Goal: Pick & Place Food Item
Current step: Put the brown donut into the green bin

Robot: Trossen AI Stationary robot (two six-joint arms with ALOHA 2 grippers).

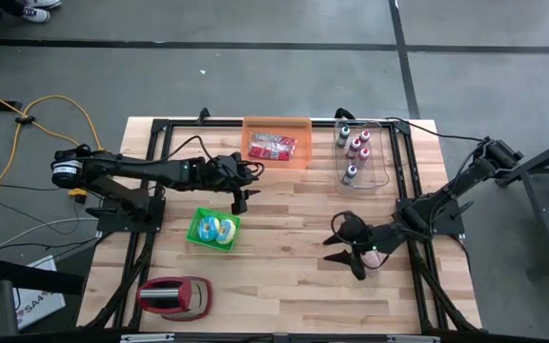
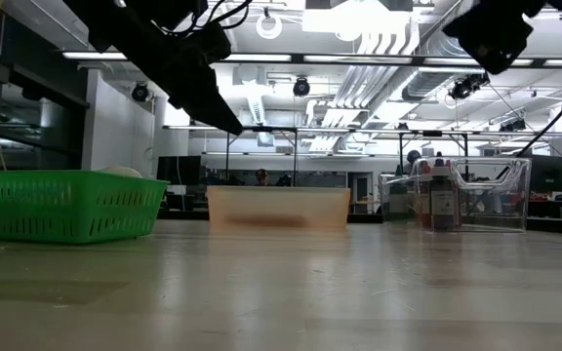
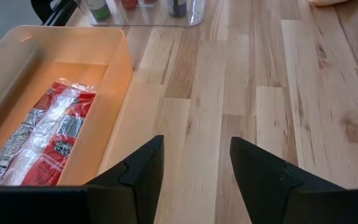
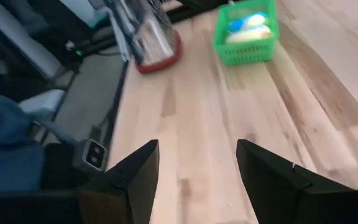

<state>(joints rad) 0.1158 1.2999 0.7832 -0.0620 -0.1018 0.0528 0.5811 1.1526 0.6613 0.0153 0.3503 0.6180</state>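
Observation:
A red-and-white food packet (image 1: 273,146) lies flat in the orange bin (image 1: 302,152) at the table's far edge; the left wrist view shows the packet (image 3: 45,134) and the bin (image 3: 118,59) too. My left gripper (image 1: 240,198) hangs open above the bare wood just near of the bin, its fingers (image 3: 143,168) apart with nothing between them. My right gripper (image 1: 341,246) is open over the table's right half, pointing toward the left, and it too has nothing between its fingers (image 4: 132,171). A green basket (image 1: 198,233) holds pale round items (image 1: 216,228).
A clear bin (image 1: 381,167) with several bottles stands at the far right. A red and grey appliance (image 1: 174,295) sits at the near left corner. A small pale pinkish thing (image 1: 376,257) lies under my right wrist. Bare wood stretches between the two grippers.

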